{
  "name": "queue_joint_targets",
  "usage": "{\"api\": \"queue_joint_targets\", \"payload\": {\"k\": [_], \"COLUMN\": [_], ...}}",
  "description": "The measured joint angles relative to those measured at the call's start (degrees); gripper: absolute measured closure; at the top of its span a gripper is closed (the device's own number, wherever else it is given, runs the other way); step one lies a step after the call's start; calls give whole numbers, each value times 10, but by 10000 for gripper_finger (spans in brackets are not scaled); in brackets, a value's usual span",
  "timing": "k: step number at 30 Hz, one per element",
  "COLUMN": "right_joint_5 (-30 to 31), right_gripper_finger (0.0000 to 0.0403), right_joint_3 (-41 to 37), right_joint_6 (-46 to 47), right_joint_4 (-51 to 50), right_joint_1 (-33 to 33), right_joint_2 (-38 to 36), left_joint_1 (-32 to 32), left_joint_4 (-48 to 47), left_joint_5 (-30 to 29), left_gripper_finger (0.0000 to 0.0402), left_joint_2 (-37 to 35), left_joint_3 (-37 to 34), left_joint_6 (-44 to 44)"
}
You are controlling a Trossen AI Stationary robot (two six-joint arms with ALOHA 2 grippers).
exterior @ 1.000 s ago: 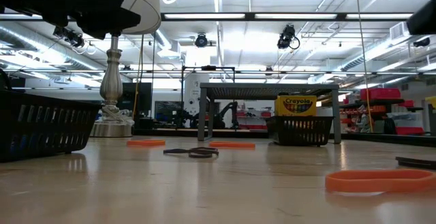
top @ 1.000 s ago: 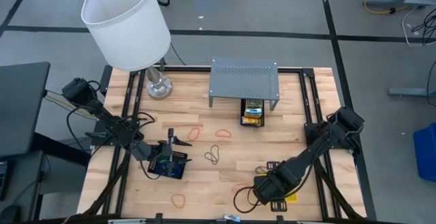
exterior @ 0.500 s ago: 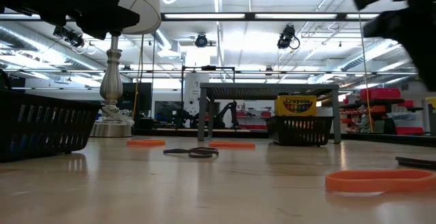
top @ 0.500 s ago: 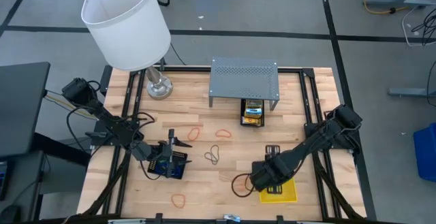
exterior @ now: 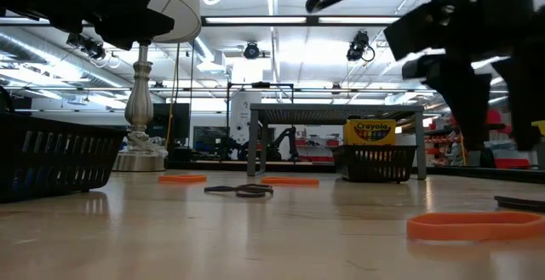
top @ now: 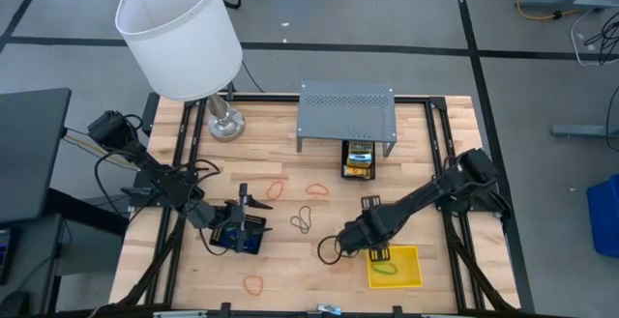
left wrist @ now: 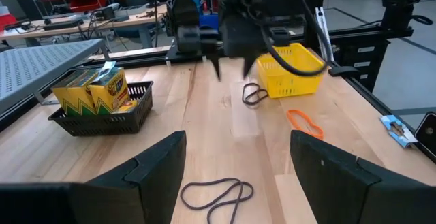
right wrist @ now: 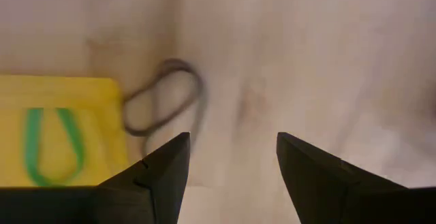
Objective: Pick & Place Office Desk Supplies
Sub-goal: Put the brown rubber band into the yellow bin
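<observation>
My right gripper (top: 352, 241) hangs open, fingers pointing down, just left of the yellow tray (top: 395, 268). A green rubber band (right wrist: 53, 146) lies in that tray. A dark rubber band (right wrist: 163, 105) lies on the wood against the tray's edge, ahead of my right fingers. My left gripper (top: 232, 223) stands open over a black mesh tray (top: 242, 235) with something blue in it, near the table's left side. A second black mesh tray (left wrist: 102, 115) under the shelf holds yellow-and-green crayon boxes (top: 359, 157).
A grey perforated shelf (top: 346, 113) stands at the far middle and a white-shaded lamp (top: 179, 33) at the far left. Loose bands lie about: orange (top: 276, 190), orange (top: 317, 190), dark (top: 303, 221), orange (top: 255, 284). Bare wood shows between them.
My right gripper has swung from over the yellow tray toward the table's far edge and a little toward its left, sinking slightly and turning about its wrist. The yellow tray now shows whole. My left arm has kept still.
</observation>
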Motion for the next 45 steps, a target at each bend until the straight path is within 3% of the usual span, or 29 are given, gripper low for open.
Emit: {"api": "queue_joint_targets", "payload": {"k": [10, 18, 29, 33, 38, 45], "right_joint_5": [-78, -58, -59, -43, -38, -22], "right_gripper_finger": [174, 174, 182, 237, 375, 399], "right_joint_3": [0, -2, -94, -96, -97, -79], "right_joint_6": [-16, -26, -9, -9, -9, 6], "right_joint_4": [82, 83, 161, 164, 166, 141], "right_joint_1": [8, 8, 4, 5, 4, 8], "right_joint_2": [17, 17, 13, 13, 14, 19], "left_joint_1": [0, 0, 0, 0, 0, 0], "left_joint_4": [-3, -3, -3, -3, -3, -3], "left_joint_5": [0, 0, 0, 0, 0, -1], "left_gripper_finger": [136, 136, 136, 136, 144, 149], "left_joint_2": [0, 0, 0, 0, 0, 0], "left_joint_3": [0, 0, 0, 0, 0, 0], "left_joint_6": [1, 1, 2, 2, 2, 2]}}
